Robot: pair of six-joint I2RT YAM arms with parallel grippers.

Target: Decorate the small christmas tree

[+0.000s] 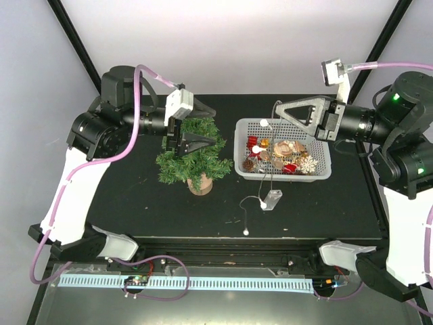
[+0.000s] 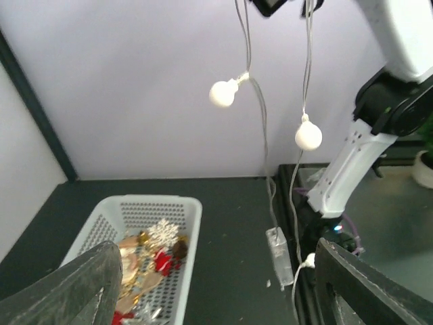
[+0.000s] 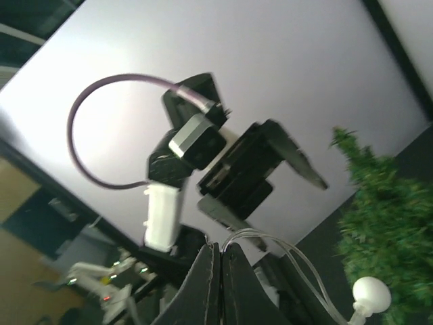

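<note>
The small christmas tree (image 1: 193,161), dark green on a tan stump, stands left of centre; it also shows in the right wrist view (image 3: 385,223). My left gripper (image 1: 218,127) is open and empty just above the tree's top, pointing right; its dark fingers (image 2: 88,284) frame the left wrist view. My right gripper (image 1: 277,112) is shut on the clear wire of a light string (image 3: 270,240) and holds it up over the basket. White bulbs (image 2: 222,93) hang from the wire. The string's battery box (image 1: 272,198) hangs above the table.
A white basket (image 1: 325,172) of ornaments, with a snowflake, red pieces and pine cones, sits right of the tree; it also shows in the left wrist view (image 2: 186,210). One bulb (image 1: 245,231) lies near the table's front edge. Black frame posts stand at the back corners.
</note>
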